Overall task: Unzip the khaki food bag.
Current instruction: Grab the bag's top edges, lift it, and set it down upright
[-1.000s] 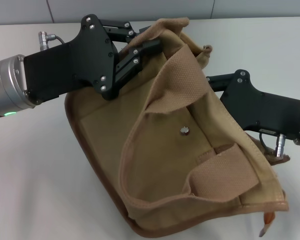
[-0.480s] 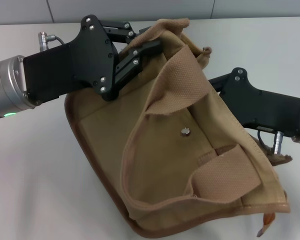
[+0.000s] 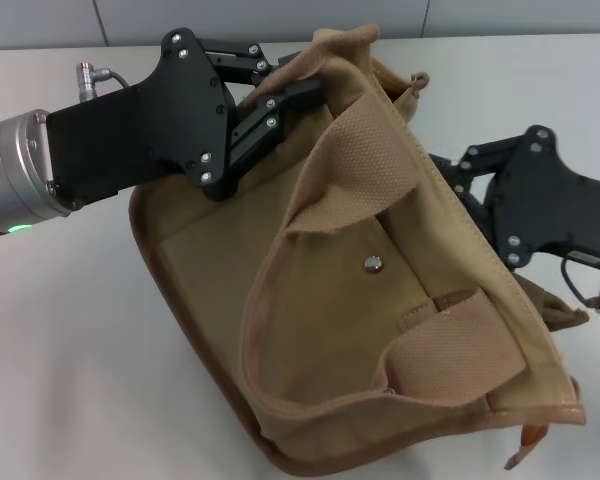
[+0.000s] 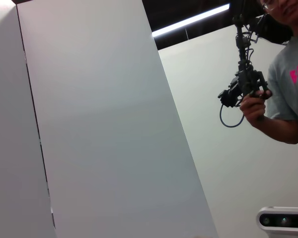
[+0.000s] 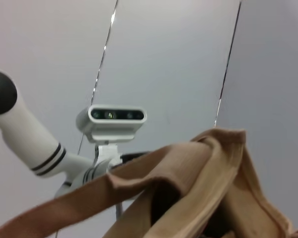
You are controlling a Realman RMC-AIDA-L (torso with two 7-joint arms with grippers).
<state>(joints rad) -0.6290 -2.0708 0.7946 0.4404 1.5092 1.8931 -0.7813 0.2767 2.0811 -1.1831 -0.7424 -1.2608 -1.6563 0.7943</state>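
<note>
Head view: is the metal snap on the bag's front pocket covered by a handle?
No. The metal snap lies bare on the khaki food bag, between the two ends of one handle.

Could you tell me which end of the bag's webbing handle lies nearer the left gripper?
The upper end of the wide tan webbing handle on the khaki canvas food bag, beside the left gripper; the other end lies lower down.

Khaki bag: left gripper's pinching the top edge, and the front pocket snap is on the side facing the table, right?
Not quite. The left gripper does pinch the top edge of the khaki bag, but the snap faces up toward the camera, as the head view shows.
</note>
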